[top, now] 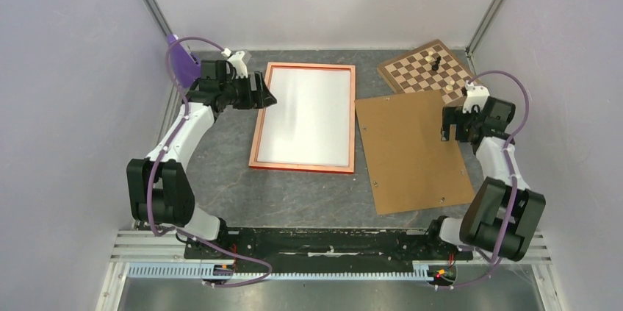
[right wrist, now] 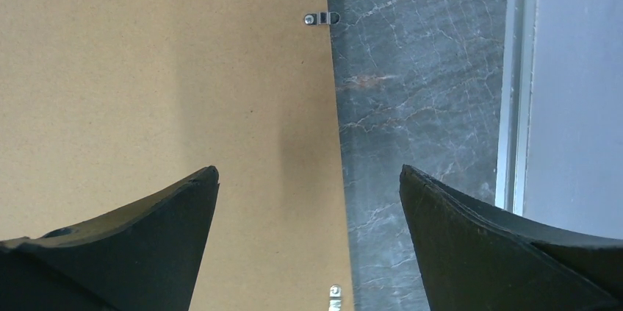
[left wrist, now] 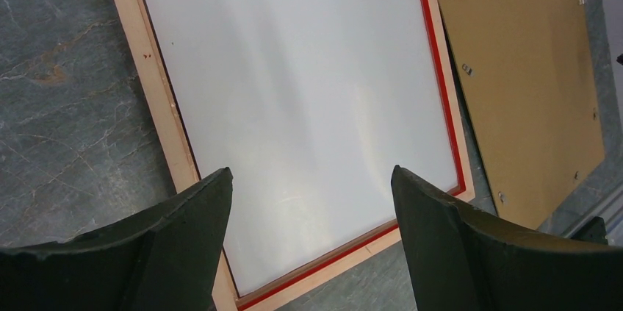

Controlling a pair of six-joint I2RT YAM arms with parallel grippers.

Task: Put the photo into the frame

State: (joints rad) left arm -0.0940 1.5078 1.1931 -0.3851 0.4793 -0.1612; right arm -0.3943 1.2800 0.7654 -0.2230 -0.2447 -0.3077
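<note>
The orange-red frame lies flat in the middle of the table. Inside it lies the photo with its plain white back up, filling the opening. My left gripper hovers open at the frame's far left edge with nothing between its fingers. In the left wrist view the photo and the frame's rim show between the spread jaws of the left gripper. My right gripper is open and empty over the right edge of the brown backing board; in its wrist view the right gripper straddles that edge.
The backing board with small metal clips lies just right of the frame, slightly turned. A chessboard with a few pieces sits at the back right, its corner under the backing board. Walls close in on both sides.
</note>
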